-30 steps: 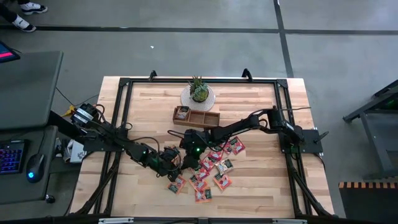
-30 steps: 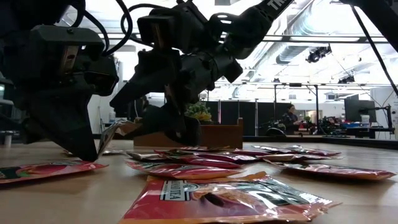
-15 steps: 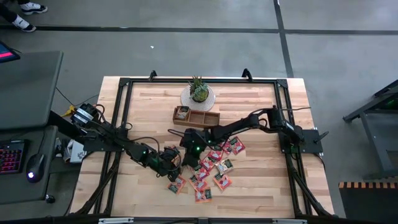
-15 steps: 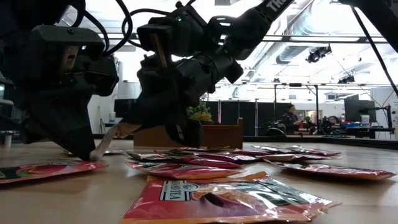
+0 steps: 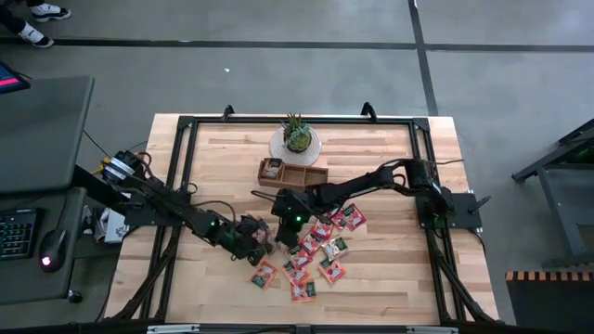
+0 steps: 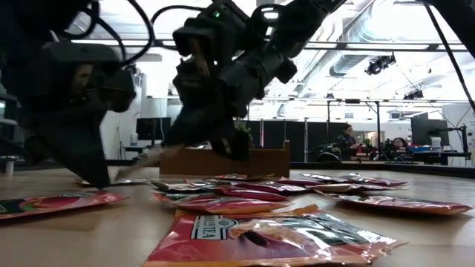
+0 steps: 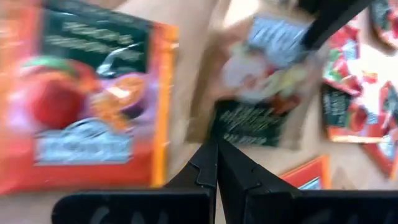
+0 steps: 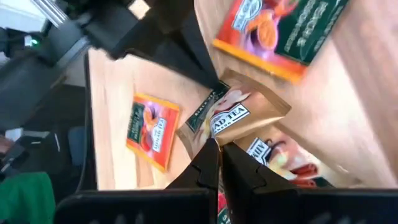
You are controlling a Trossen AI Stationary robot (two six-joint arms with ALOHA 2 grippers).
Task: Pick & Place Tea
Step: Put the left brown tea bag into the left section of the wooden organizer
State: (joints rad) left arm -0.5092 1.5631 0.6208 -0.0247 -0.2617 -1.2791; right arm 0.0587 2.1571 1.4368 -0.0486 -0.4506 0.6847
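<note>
Several red-orange tea sachets (image 5: 317, 252) lie flat on the wooden table, in front of the brown tray (image 5: 293, 174). One pale beige tea sachet (image 6: 148, 160) hangs tilted between my two grippers at mid-table. My left gripper (image 5: 261, 237) is shut on the sachet's lower end. My right gripper (image 5: 283, 228) is shut on its higher end. The same sachet shows in the left wrist view (image 7: 261, 81) and in the right wrist view (image 8: 236, 112). My left gripper pinches the beige sachet's edge at its dark green band (image 7: 239, 124) between its two fingers. It comes slanting down from the table's left. That end of the sachet (image 6: 122, 176) hangs low, just above the table. My right gripper pinches the opposite corner of the beige sachet (image 8: 208, 127) between its two fingers, slanting down from the table's right. That end (image 6: 175, 150) is the higher one, so the sachet slopes up from the left gripper toward it.
A potted plant (image 5: 297, 137) stands behind the tray. One red-orange sachet (image 6: 267, 239) lies close to the low camera and another (image 6: 52, 202) at the left. A black frame (image 5: 186, 125) runs around the table top.
My right gripper has shut on the beige sachet's free end. The sachet stood steeply at my left gripper before; now it slopes between the two grippers. My left gripper has kept its hold.
</note>
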